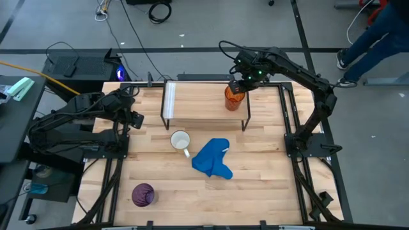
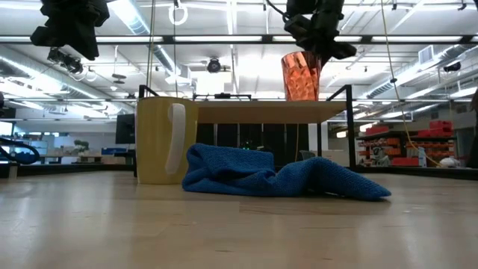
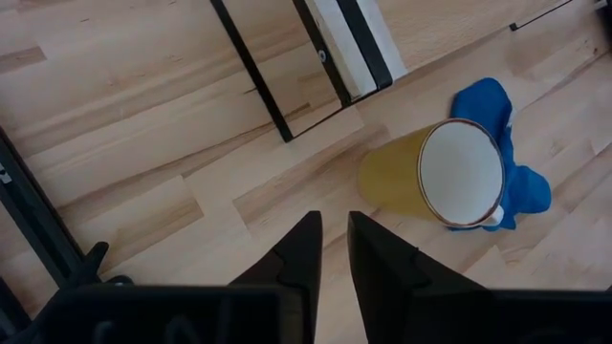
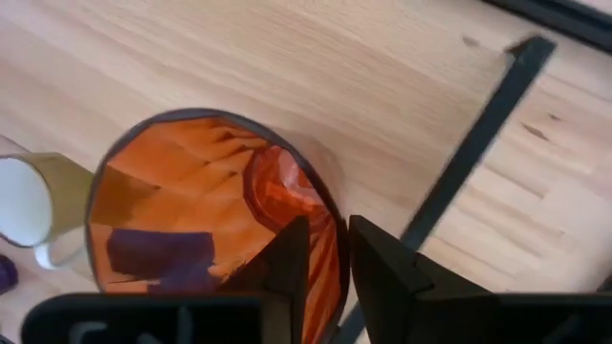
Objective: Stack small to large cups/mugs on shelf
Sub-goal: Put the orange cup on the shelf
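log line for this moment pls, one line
orange cup standing on shelf right end | right gripper at its rim | left gripper empty over table | mug, purple cup on table

No text, label, brand or number can be read on anything in these views.

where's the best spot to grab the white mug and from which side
Take the white mug by its rim wall, coming straight down from above. It stands upright on the table with its mouth open upward, so one pincer finger can go inside and one outside. Probably grip the side away from the handle, which points toward the blue cloth lying close beside it.
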### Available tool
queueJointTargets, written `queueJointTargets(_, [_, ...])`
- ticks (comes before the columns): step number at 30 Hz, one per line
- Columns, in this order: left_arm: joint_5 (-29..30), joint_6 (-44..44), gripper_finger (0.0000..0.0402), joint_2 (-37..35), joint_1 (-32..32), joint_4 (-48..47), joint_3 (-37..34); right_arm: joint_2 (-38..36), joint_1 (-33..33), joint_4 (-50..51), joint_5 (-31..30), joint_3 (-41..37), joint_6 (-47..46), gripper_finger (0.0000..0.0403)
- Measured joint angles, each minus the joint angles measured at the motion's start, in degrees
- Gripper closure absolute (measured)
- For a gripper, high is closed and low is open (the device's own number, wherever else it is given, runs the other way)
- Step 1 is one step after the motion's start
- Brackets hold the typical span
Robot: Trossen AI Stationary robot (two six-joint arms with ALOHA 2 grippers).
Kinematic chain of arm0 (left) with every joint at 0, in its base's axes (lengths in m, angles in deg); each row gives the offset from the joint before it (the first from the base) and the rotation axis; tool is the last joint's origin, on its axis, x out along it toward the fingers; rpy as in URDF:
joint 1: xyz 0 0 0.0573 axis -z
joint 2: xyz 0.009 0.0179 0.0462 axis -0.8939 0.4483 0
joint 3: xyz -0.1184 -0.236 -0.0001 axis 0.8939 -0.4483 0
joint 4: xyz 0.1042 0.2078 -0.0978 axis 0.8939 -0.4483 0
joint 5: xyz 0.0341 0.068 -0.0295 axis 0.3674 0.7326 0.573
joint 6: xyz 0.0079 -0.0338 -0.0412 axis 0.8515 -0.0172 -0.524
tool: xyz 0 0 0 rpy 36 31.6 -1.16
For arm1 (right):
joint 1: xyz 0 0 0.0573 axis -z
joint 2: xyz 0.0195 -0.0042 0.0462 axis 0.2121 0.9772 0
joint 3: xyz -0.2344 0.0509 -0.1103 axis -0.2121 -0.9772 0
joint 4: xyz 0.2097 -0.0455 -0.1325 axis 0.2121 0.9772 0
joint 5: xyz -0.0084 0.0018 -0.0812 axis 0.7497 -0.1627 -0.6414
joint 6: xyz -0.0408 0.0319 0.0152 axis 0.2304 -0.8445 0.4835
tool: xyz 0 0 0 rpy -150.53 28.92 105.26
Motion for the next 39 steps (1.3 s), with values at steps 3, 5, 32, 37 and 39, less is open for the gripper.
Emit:
queueJointTargets(3, [0.0, 0.0, 0.0343, 0.0, 0.0, 0.0, 0.0, 0.0, 0.0, -1.3, 0.0, 0.1, 0.0, 0.0317])
queueJointTargets(5, [0.0, 0.0, 0.0346, 0.0, 0.0, 0.0, 0.0, -0.1, 0.1, -1.3, 0.0, 0.3, 0.0, 0.0317])
queueJointTargets(32, [1.8, -0.1, 0.0336, 0.0, 0.0, 0.0, 0.0, -1.1, 3.1, -4.3, 0.3, 0.7, 2.9, 0.0317])
queueJointTargets(37, [1.9, -0.5, 0.0338, 0.0, 0.0, 0.0, 0.0, -2.9, 3.3, -4.2, 0.8, 3.2, 4.6, 0.0317])
queueJointTargets(39, [1.9, -0.5, 0.034, 0.0, 0.0, 0.0, 0.0, -3.6, 3.3, -3.7, 0.8, 4.2, 5.8, 0.0318])
